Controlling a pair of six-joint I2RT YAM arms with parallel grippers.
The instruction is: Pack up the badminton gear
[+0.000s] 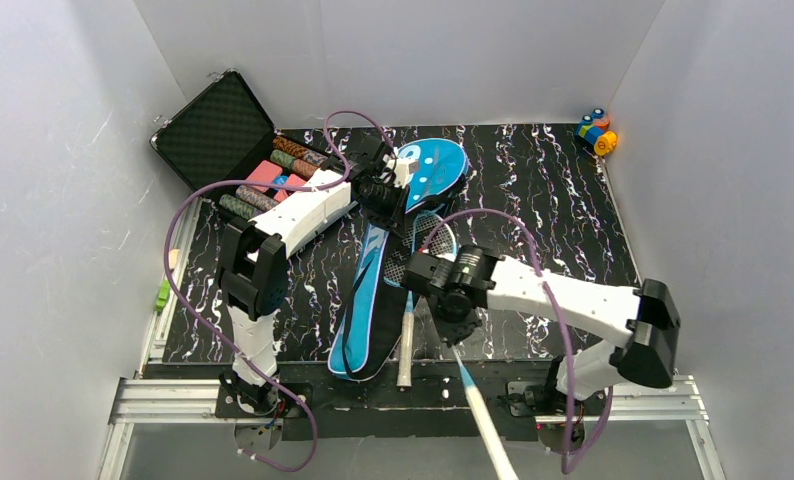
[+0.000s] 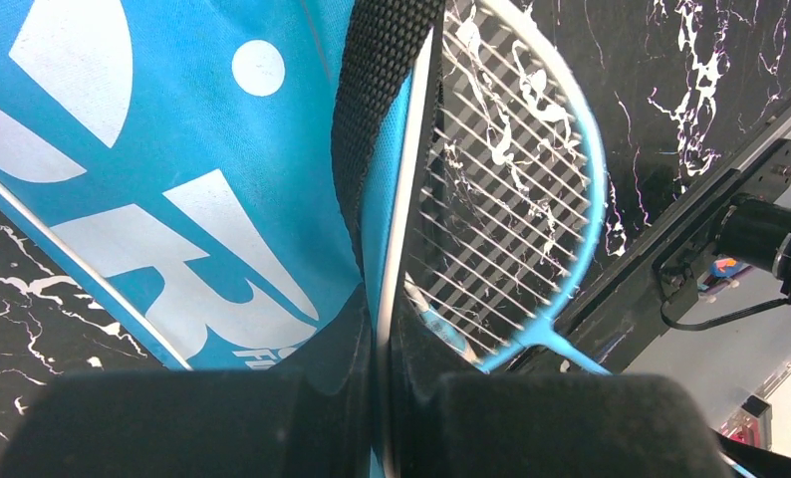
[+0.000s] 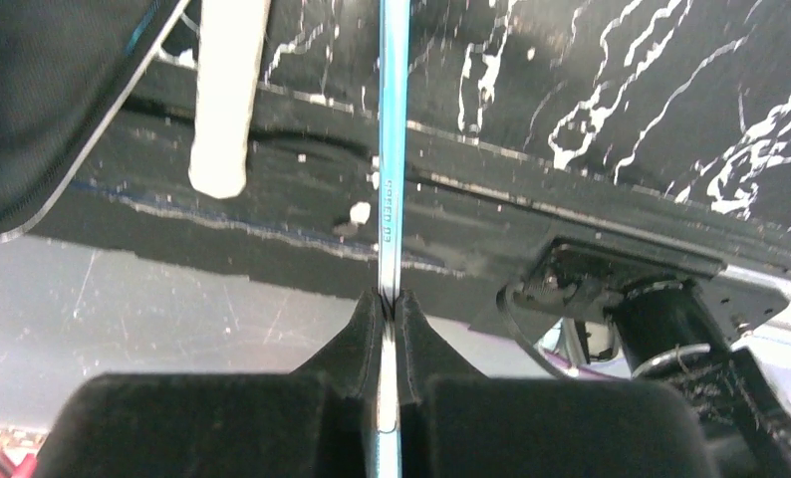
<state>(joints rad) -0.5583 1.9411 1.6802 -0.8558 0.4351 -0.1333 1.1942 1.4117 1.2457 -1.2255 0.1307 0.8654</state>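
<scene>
Plainly, big white block letters run across the smooth blue fabric bag (image 2: 302,129); only an R reads whole, and the small print under it is too blurred. The left gripper (image 2: 382,344) is pinched together on the bag's white-piped edge, right beside its black woven strap (image 2: 377,100). A blue-framed, white-strung racket head (image 2: 511,199) lies against the bag's side. Near the bag's narrow end, the right gripper (image 3: 389,299) clamps a thin blue racket shaft (image 3: 393,119) whose tiny lettering is unreadable.

top view looks down from above and behind the arms over the whole surface (image 1: 573,200). left wrist view sits close over the bag (image 2: 172,249), right wrist view close along a racket (image 3: 393,149) at the surface's near edge; both spots show from above.
</scene>
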